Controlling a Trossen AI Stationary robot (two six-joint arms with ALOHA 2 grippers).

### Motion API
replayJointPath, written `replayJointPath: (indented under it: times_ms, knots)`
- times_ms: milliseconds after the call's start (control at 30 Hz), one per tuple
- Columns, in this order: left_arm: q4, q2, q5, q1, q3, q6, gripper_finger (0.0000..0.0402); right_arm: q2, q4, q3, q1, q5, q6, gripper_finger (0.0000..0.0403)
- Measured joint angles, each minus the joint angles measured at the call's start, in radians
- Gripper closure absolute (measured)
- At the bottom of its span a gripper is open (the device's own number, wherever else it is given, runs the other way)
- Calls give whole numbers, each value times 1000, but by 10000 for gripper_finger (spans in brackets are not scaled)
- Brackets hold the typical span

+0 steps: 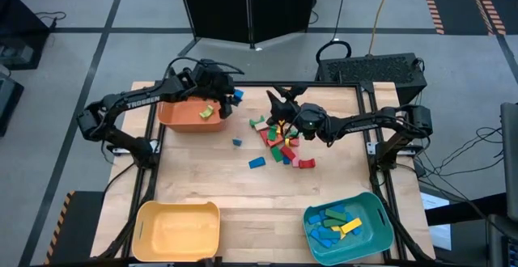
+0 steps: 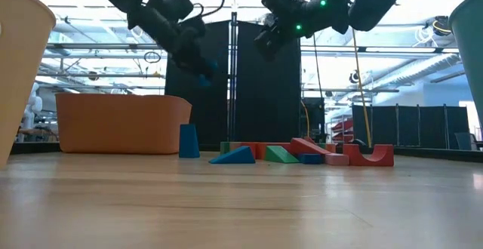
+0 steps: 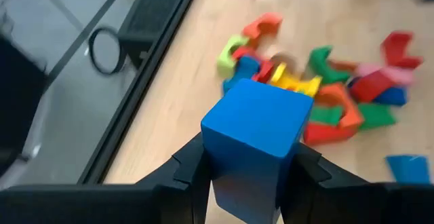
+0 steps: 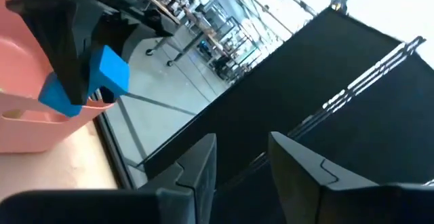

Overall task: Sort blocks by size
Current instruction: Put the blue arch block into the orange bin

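The left end effector (image 1: pixel 233 95) is clamped on a blue block (image 3: pixel 252 142), one finger on each of two opposite faces. The left wrist view shows the block seated squarely between the fingers, with its upper face clear above them. Gripping flat parallel faces keeps the block from twisting during transport. The end effector hangs above the table (image 1: pixel 202 186), at the right-hand rim of the orange bin (image 1: pixel 191 115). The low view shows the block raised higher than the bin wall, a height that would let it pass over the rim. Judged from this position, the step in hand is delivery of the blue block to the orange bin, which already holds a yellowish block (image 1: pixel 208 112).

The right end effector (image 1: pixel 282 105) is raised above the far edge of the block pile (image 1: pixel 282 141). Its fingers stand apart with nothing between them, as the right wrist view shows. It is aimed away from the table, so it is not lined up on any block.

The unsorted blocks lie in a loose heap at the table centre, with a red arch (image 2: pixel 370 155) at its near-right edge. Two blue pieces (image 1: pixel 256 163) lie apart from the heap on the left. The teal bin (image 1: pixel 380 218) at the near right holds several blue and yellow blocks. The yellow bin (image 1: pixel 176 228) at the near left shows no blocks. Much of the sorting remains.
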Motion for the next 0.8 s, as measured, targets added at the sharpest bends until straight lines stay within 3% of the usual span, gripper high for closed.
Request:
replayJointPath:
  times_ms: [333, 633, 800]
  knots:
    - [-126, 0, -11, 120, 0, -1, 277, 1, -143, 0, -51, 4, 193, 275]
    - [-204, 0, -72, 153, -32, -8, 276, 1, -286, 0, -88, -6, 379, 275]
    - [-206, 0, -72, 159, -85, -9, 276, 2, -380, 0, -123, -141, 525, 275]
